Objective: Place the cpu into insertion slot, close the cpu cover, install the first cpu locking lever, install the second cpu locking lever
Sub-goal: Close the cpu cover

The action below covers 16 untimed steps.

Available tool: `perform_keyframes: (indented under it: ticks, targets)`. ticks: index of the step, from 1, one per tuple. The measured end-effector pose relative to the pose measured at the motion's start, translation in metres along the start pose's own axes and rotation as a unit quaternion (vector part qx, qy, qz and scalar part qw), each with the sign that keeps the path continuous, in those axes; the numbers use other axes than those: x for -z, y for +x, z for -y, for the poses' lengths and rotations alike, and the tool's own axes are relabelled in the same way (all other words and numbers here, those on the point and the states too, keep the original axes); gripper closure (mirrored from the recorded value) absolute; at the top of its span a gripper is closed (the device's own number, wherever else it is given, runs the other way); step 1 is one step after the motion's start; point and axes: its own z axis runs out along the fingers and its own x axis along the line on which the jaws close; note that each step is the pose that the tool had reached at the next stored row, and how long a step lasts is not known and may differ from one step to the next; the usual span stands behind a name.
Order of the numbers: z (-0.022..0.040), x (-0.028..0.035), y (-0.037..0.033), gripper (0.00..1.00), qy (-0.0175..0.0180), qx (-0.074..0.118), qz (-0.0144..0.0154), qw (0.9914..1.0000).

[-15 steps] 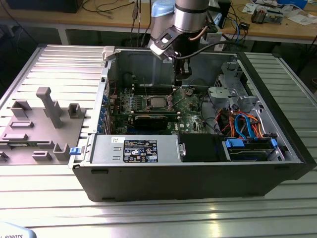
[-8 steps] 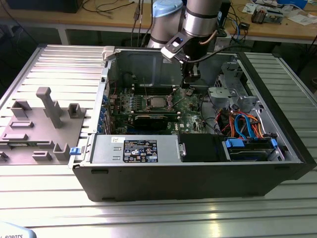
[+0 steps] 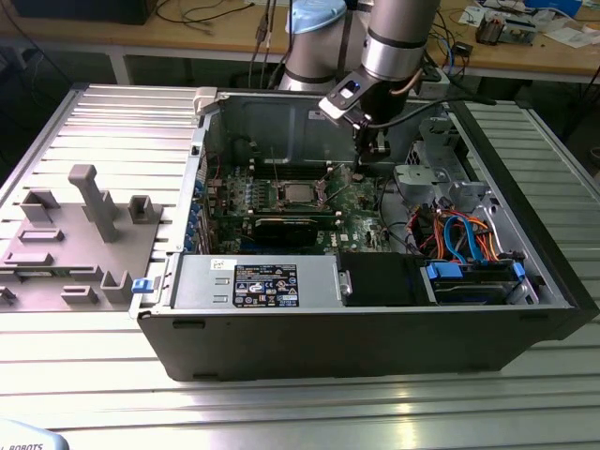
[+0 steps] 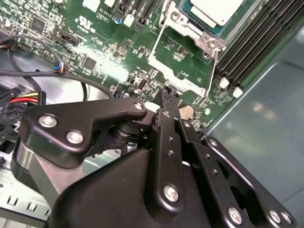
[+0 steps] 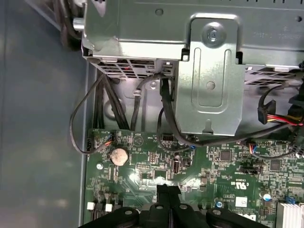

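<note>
The cpu (image 3: 298, 194) lies silver-topped in the insertion slot (image 4: 179, 19) on the green motherboard (image 3: 361, 234), inside an open computer case. In the second wrist view the cpu (image 4: 216, 9) sits past the cpu cover (image 4: 156, 50). This thin silver frame is swung open away from the slot, and green board shows through its window. My gripper (image 3: 361, 167) reaches down into the case on the exterior view's right of the slot. Its black fingers are shut, with nothing seen between them. The gripper (image 4: 167, 97) tips sit right at the cover's free edge. In the first wrist view the gripper (image 5: 168, 189) hovers over the board.
A black card (image 3: 281, 228) and the grey power supply (image 3: 262, 281) lie nearer the front of the case. A metal drive cage (image 5: 209, 71) and cable bundles (image 3: 459, 234) crowd the exterior view's right. Memory slots (image 4: 251, 42) run beside the socket. A grey fixture tray (image 3: 75, 234) sits outside.
</note>
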Motion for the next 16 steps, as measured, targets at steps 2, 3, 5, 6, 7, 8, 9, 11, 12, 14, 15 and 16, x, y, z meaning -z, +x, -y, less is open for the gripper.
perform_keyframes:
  ticks: [2,3,5,6,7,8,9,11,12,14,15,16]
  targets:
    - [-0.0002,-0.0029,0.0012,0.89,0.0002,-0.001,-0.0004,1.0]
    - [-0.0002,-0.0049,0.0023,0.89,0.0002,-0.002,-0.0005,1.0]
    - [0.0012,-0.006,0.003,0.89,0.0001,-0.002,-0.0008,1.0]
    - [0.0041,-0.0061,0.0032,0.89,0.0002,-0.002,-0.0007,1.0]
    - [0.0069,-0.0061,0.0034,0.89,0.0002,-0.002,-0.0007,1.0]
    - [0.01,-0.0062,0.0036,0.89,0.0001,-0.002,-0.0007,1.0]
    - [0.0127,-0.0063,0.0038,0.89,0.0,-0.002,-0.0007,1.0]
    - [0.0223,-0.0065,0.0043,0.89,-0.0003,-0.002,-0.0008,1.0]
    - [0.0278,-0.0066,0.0046,0.89,-0.0005,-0.003,-0.0007,1.0]
    - [0.037,-0.0068,0.005,0.89,-0.0009,-0.003,-0.0007,0.99999]
    - [0.0397,-0.0069,0.0052,0.89,-0.0011,-0.003,-0.0007,0.99999]
    - [0.0419,-0.0069,0.0053,0.89,-0.0012,-0.003,-0.0007,0.99999]
